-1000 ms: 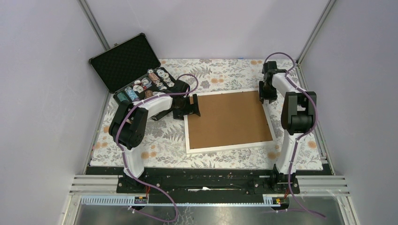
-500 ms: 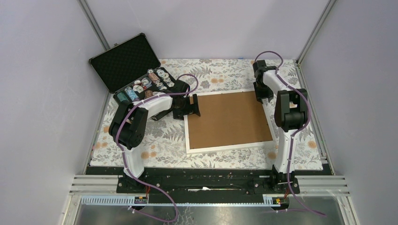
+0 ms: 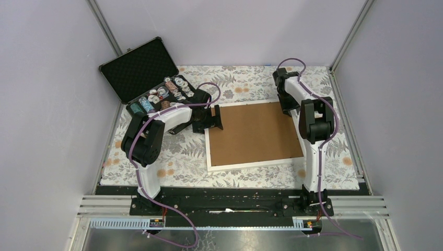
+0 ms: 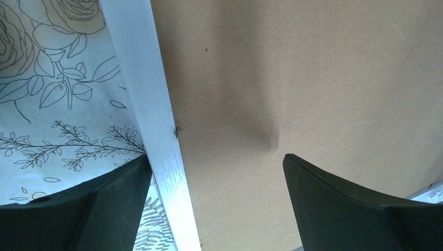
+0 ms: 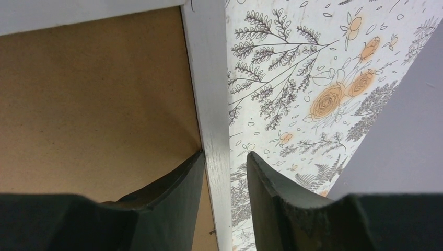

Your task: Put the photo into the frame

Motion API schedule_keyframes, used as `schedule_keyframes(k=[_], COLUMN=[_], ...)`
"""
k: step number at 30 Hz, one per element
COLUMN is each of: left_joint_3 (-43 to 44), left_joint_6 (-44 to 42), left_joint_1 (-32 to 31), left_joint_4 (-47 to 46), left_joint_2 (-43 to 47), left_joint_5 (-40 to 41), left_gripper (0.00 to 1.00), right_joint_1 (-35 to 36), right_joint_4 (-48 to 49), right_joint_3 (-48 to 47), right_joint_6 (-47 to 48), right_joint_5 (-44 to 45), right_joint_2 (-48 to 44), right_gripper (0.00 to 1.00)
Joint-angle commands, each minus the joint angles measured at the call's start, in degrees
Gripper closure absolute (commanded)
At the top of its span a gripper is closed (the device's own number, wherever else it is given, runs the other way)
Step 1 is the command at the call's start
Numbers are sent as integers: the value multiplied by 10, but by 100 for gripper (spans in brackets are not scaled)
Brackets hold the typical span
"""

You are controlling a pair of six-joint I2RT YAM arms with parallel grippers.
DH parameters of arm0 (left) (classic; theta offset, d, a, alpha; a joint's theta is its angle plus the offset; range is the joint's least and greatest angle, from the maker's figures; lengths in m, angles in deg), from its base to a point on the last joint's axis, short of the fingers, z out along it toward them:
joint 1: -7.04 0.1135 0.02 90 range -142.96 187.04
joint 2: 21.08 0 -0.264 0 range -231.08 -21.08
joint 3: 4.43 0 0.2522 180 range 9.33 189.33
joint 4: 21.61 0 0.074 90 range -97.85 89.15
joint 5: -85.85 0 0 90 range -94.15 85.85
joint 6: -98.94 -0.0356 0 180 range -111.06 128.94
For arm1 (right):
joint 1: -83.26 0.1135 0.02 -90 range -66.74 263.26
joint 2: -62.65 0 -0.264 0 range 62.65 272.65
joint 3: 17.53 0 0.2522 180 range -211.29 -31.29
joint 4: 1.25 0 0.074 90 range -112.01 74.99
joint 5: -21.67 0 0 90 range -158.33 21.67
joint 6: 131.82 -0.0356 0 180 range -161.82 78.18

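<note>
The white frame (image 3: 256, 163) lies flat on the floral cloth with a plain brown backing board (image 3: 253, 133) filling it. The photo is hidden or out of view. My left gripper (image 3: 217, 119) is wide open at the frame's left rail (image 4: 151, 104); one finger is over the cloth, the other over the board (image 4: 313, 78). My right gripper (image 3: 286, 107) is at the frame's far right corner. Its jaws stand narrowly apart astride the right rail (image 5: 211, 94): the inner finger touches the rail over the board (image 5: 94, 94), and the outer finger stands off it over the cloth.
An open black foam-lined case (image 3: 141, 70) with several chips (image 3: 162, 94) stands at the back left, close behind the left arm. Grey walls close in both sides and the back. The floral cloth (image 3: 235, 78) covers the table.
My right arm has swung left, and its gripper has turned at the frame's far right corner. The left arm has not moved.
</note>
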Motion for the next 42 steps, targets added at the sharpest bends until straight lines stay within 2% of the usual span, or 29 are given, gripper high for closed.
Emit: schedule_keyframes(k=[1,9,13,16,21,25,27,30,32,33,36,38,42], left_joint_3=[5,4,5,7,25,35,36,33,27,22,11,-4,-33], left_joint_6=[18,19,18,11,-3,-26,-46,-73,-88,-95,-116,-121,-107], left_joint_1=[-14,-14,-17,-24,-28,-27,-27,-28,-28,-28,-28,-29,-29], left_joint_4=[-46,-45,-45,-42,-16,-8,-10,-16,-24,-28,-42,-56,-71], left_joint_2=[-8,-7,-9,-7,-8,13,25,45,61,71,109,141,205], left_joint_5=[-59,-57,-54,-34,6,51,73,94,98,103,107,107,79], left_gripper=[1,1,1,1,1,1,1,1,1,1,1,1,1], right_joint_1=[65,99,109,109,107,104,94,64,36,21,-14,-26,-42], right_joint_4=[-1,-21,-4,41,131,170,201,276,325,344,347,323,269], right_joint_3=[-5,-41,-32,0,91,149,198,293,352,375,411,415,405], right_joint_6=[-52,-55,-58,-64,-64,-56,-57,-84,-110,-125,-161,-184,-160], right_joint_5=[-194,-171,-200,-217,-245,-218,-214,-227,-257,-277,-290,-253,-167], right_joint_2=[99,122,111,41,-112,-201,-245,-327,-378,-398,-437,-462,-505], right_gripper=[52,51,52,51,44,30,27,18,5,1,0,0,0])
